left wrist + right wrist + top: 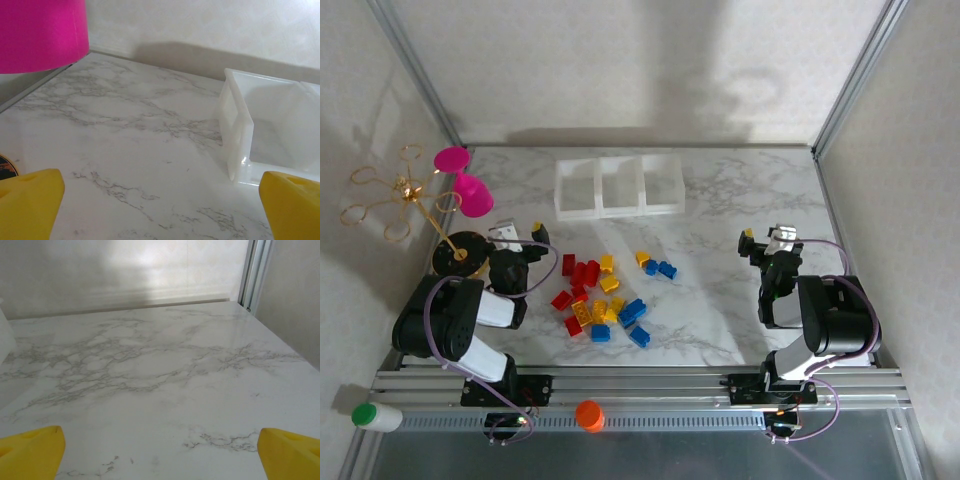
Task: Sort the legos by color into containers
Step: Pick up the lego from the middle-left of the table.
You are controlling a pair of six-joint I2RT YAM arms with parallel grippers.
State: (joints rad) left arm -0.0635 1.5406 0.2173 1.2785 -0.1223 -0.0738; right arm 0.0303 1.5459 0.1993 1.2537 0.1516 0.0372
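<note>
Legos (605, 295) right of left end effector (519, 233)

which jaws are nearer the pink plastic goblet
Left. The left gripper sits just right of the pink plastic goblet, slightly closer to the robot; the right gripper is far across the marble table.

Left hand (520, 236) wide open and empty, right hand (767, 238) likewise, both arms folded low near their bases

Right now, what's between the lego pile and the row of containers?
Nothing: the top external view shows a bare stretch of marble table between the legos and the containers.
</note>
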